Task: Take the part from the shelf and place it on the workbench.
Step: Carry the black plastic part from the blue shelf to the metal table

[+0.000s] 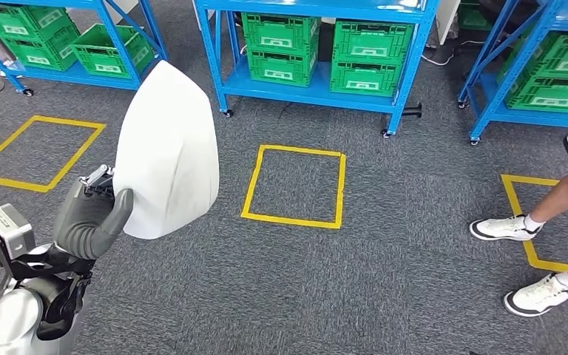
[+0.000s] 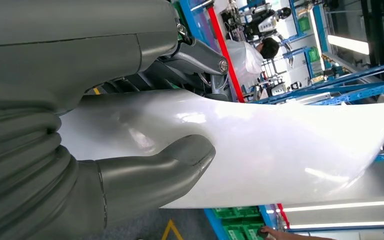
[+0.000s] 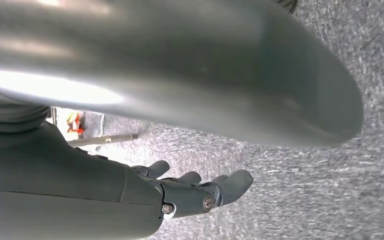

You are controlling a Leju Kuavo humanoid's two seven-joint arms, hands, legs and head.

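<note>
Evidently the carrying step was in hand: the left hand (image 1: 92,218) gripped the white part (image 1: 168,151) by its lower edge, thumb pressed on its face, left of frame centre and off the shelf. The right hand (image 3: 200,192) hung over the carpet, fingers loosely apart, holding nothing. Next, I judged, it must find the workbench (none visible). A person's feet (image 1: 521,259) stood lower right; blue shelves (image 1: 318,92) with green crates (image 1: 324,46) lined the top.

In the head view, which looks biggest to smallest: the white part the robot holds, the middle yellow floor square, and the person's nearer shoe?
1. White part, gripped by the left hand; it is closest to the camera, which inflates it.
2. Middle yellow square, about half as large.
3. Nearer shoe, clearly smallest.
</note>
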